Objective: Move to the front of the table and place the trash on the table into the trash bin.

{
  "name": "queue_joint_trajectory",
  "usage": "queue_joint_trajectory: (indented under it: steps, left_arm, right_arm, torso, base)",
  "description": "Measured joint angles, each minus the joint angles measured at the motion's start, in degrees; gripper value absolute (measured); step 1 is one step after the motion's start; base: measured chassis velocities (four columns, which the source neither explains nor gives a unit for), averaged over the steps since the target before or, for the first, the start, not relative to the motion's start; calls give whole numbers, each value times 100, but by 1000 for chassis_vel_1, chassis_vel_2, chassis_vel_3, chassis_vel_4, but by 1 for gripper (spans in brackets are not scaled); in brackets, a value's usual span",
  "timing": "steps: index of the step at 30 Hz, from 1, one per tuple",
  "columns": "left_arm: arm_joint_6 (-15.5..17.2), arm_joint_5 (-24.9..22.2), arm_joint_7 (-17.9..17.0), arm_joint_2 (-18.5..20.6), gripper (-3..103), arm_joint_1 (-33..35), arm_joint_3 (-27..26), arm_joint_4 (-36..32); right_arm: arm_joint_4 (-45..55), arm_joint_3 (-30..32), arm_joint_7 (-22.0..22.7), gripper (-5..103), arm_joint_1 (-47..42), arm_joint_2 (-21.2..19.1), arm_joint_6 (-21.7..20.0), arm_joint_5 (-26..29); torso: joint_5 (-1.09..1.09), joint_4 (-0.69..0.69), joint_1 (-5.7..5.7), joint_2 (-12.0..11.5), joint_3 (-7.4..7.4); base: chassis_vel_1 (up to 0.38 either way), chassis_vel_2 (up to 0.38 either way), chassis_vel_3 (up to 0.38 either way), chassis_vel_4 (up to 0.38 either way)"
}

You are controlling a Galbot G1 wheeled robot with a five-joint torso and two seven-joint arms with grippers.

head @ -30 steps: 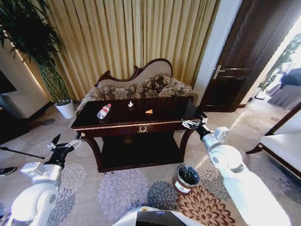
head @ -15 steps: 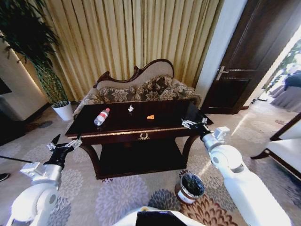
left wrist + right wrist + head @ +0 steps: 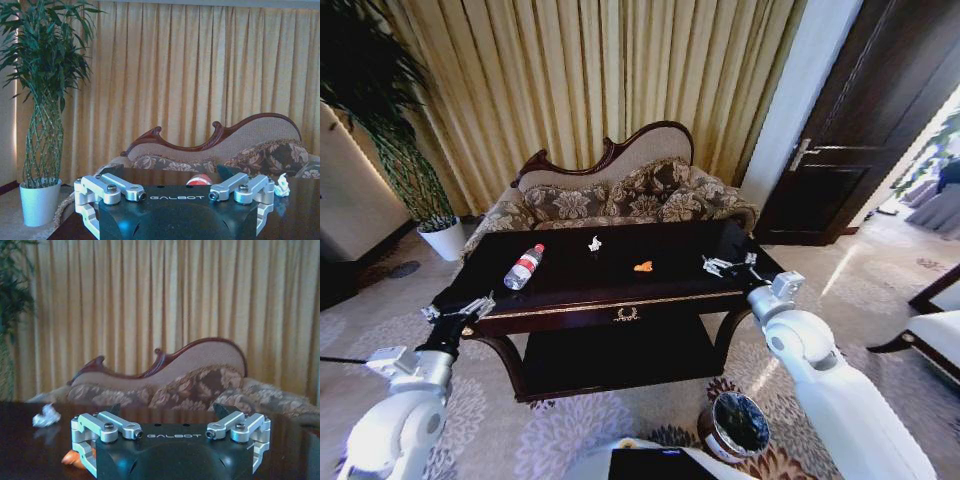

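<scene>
Glossy dark-mahogany table [image 3: 570,300] carries a clear red-labelled bottle [image 3: 523,267] far left; left gripper [image 3: 458,310] and right gripper [image 3: 728,266] hover with jaws spread at its near corners.

One bottle [image 3: 523,267], two scraps [image 3: 595,243], one trash bin [image 3: 738,426].

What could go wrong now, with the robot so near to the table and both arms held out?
1. The left gripper and right gripper hang open at the table edge; driving closer might knock them against it.
2. The bottle lies on its side, so a nudge could roll it off.
3. The trash bin stands on the floor by the robot's right side, where the base might bump it.
</scene>
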Motion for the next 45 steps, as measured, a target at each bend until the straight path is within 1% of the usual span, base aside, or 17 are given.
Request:
queue_joint_trajectory:
  steps: [4, 5, 8, 10, 12, 13, 14, 16, 17, 20, 21, 22, 23, 25, 27, 35, 45]
  left_arm:
    - [-9, 79, 6, -95, 100, 104, -26, -66]
    - [-9, 79, 6, -95, 100, 104, -26, -66]
    - [-46, 206, 7, -224, 100, 248, -87, -114]
    - [-64, 230, 8, -245, 100, 271, -95, -122]
    - [-98, 312, 7, -324, 100, 336, -114, -150]
    - [-107, 365, 9, -384, 100, 372, -118, -175]
    - [-107, 365, 9, -384, 100, 372, -118, -175]
    - [-111, 459, 8, -483, 100, 413, -120, -208]
    - [-111, 459, 8, -483, 100, 413, -120, -208]
    - [-112, 579, 7, -624, 100, 465, -112, -257]
    - [-112, 579, 7, -624, 100, 465, -112, -257]
    - [-114, 631, 6, -685, 100, 497, -112, -277]
    - [-141, 747, 5, -840, 100, 590, -144, -321]
    - [-154, 775, 5, -893, 100, 628, -170, -338]
    - [-173, 819, 5, -1003, 100, 694, -237, -385]
    - [-192, 923, 8, -1202, 100, 788, -321, -480]
    - [-223, 1009, 17, -1346, 100, 824, -331, -500]
  right_arm:
    - [-261, -430, 0, 100, 326, -177, -51, -23]
    - [-261, -430, 0, 100, 326, -177, -51, -23]
    - [-679, -932, 0, 100, 980, -241, -133, -13]
    - [-717, -987, 0, 100, 1068, -248, -171, -1]
    - [-832, -1225, 0, 100, 1418, -326, -437, 130]
    - [-871, -1368, 0, 100, 1642, -402, -664, 234]
    - [-871, -1368, 0, 100, 1642, -402, -664, 234]
    - [-917, -1663, 1, 100, 2038, -556, -1074, 463]
    - [-917, -1663, 1, 100, 2038, -556, -1074, 463]
    - [-957, -2136, 0, 100, 2640, -709, -1569, 852]
    - [-957, -2136, 0, 100, 2640, -709, -1569, 852]
    - [-1020, -2364, 0, 100, 2886, -725, -1677, 933]
    - [-1269, -2874, 0, 100, 3387, -635, -1763, 977]
    - [-1365, -3019, 1, 100, 3528, -565, -1780, 970]
    - [-1585, -3284, 0, 100, 3737, -379, -1786, 932]
    - [-2158, -3714, 1, 100, 3863, -28, -1704, 668]
    - [-2471, -3824, 1, 100, 3865, 70, -1603, 574]
  torso:
    - [-1, 0, 2, -1, 1]
    - [-1, 0, 2, -1, 1]
    - [2, 2, 8, -5, 4]
    - [1, 2, 8, -5, 4]
    - [1, 2, 7, -5, 4]
    - [0, 2, 6, -4, 3]
    - [0, 2, 6, -4, 3]
    - [-1, 0, 5, -4, 3]
    - [-1, 0, 5, -4, 3]
    - [-1, 0, 6, -4, 3]
    - [-1, 0, 6, -4, 3]
    - [-1, 0, 6, -4, 3]
    - [-1, 1, 6, -4, 3]
    - [0, 1, 6, -4, 3]
    - [0, 2, 6, -4, 3]
    - [0, 1, 6, -4, 3]
    - [0, 0, 6, -4, 3]
  base:
    - [9, -13, -12, 11]
    - [0, 0, 0, 0]
    - [0, 0, 0, 0]
    - [0, 0, 0, 0]
    - [0, 0, 0, 0]
    - [0, 0, 0, 0]
    - [0, 0, 0, 0]
    - [0, 0, 0, 0]
    - [0, 0, 0, 0]
    - [0, 0, 0, 0]
    - [0, 0, 0, 0]
    - [0, 0, 0, 0]
    - [0, 0, 0, 0]
    - [0, 0, 0, 0]
    - [0, 0, 0, 0]
    - [0, 0, 0, 0]
    - [0, 0, 0, 0]
